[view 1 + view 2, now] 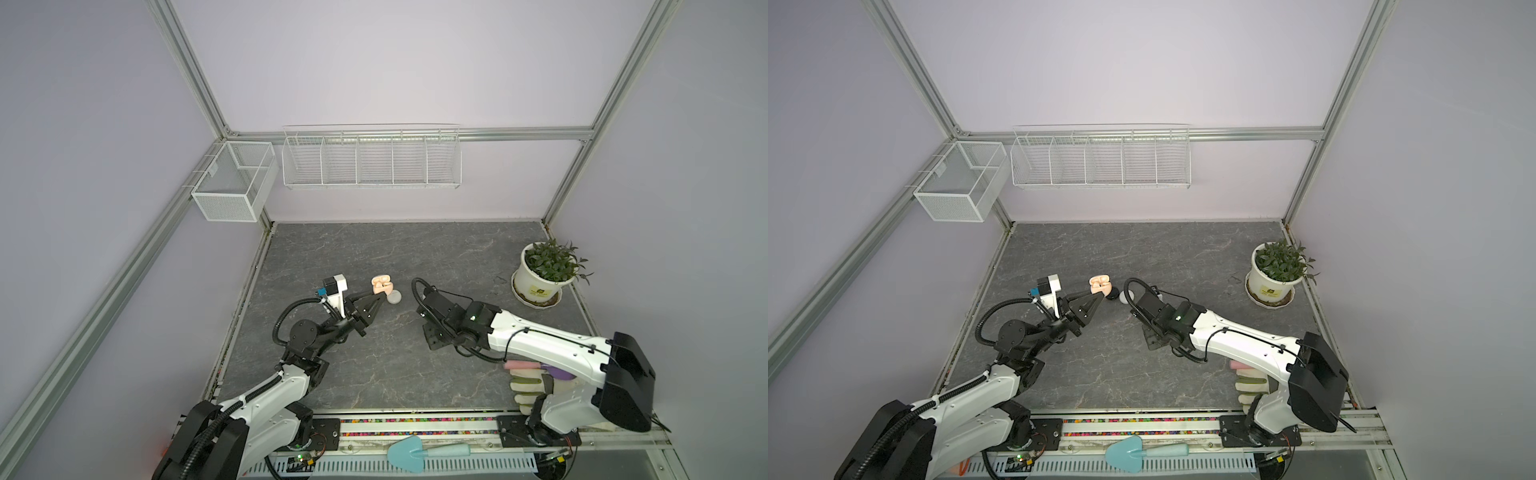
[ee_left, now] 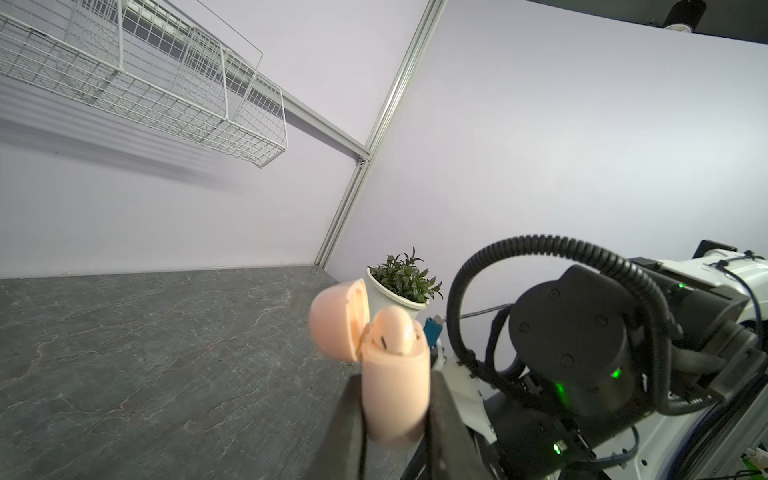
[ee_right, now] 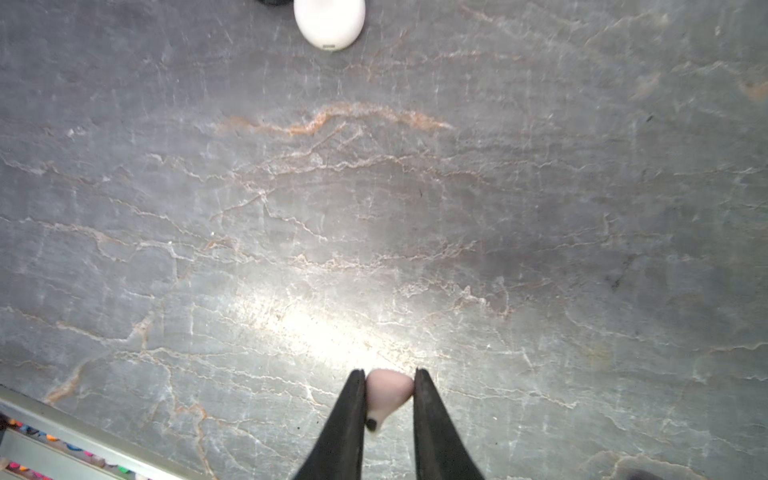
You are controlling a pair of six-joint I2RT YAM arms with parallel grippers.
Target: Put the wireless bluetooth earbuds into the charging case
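The pale pink charging case (image 2: 395,390) stands upright between my left gripper's (image 2: 395,384) black fingers, which are shut on its body. Its lid (image 2: 338,320) hangs open, and one pink earbud (image 2: 397,332) sits in a socket. In both top views the case (image 1: 380,284) (image 1: 1099,284) is held just above the table at mid-left. My right gripper (image 3: 390,384) points down at the table and is shut on a pale pink earbud (image 3: 388,390), its stem toward the wrist. The right arm (image 1: 444,316) hides those fingers in both top views.
A closed white case (image 1: 394,297) (image 3: 329,20) and a black case (image 1: 1112,294) lie just right of the held case. A potted plant (image 1: 544,270) stands at the back right, gloves (image 1: 528,382) lie under the right arm, and a blue trowel (image 1: 411,455) lies on the front rail.
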